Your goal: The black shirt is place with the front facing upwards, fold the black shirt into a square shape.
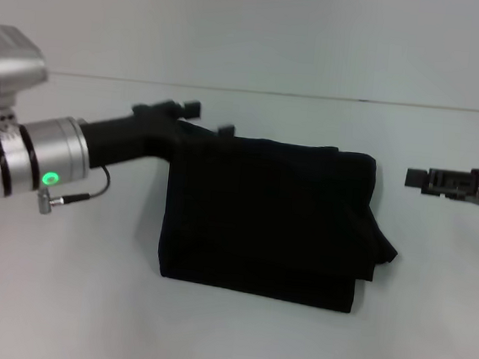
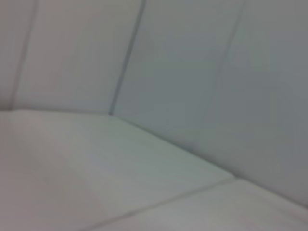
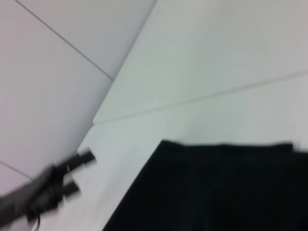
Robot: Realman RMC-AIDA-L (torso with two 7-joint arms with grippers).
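In the head view, the left arm reaches in from the left edge of the frame, its silver wrist with a green light low at the left, and the left gripper [image 1: 203,117] sits at the upper left corner of the black shirt [image 1: 269,221]. Its two jaws show as small dark tips standing apart with a clear gap between them, right at the shirt's far left corner; whether they pinch any cloth there cannot be told, since black lies against black. The shirt lies in the middle of the frame on the white desk [image 1: 58,298], folded into a thick, roughly square bundle with stacked layers showing along its near edge and a loose flap hanging out at its right side. No lettering shows on it. Toward the right edge of the frame, the right gripper [image 1: 418,178] hovers level with the shirt's upper part, apart from the cloth with bare desk between; how its jaws stand cannot be told. In the right wrist view the shirt [image 3: 216,187] fills the lower right, with the left gripper [image 3: 77,173] in the lower left just beside the shirt's corner.
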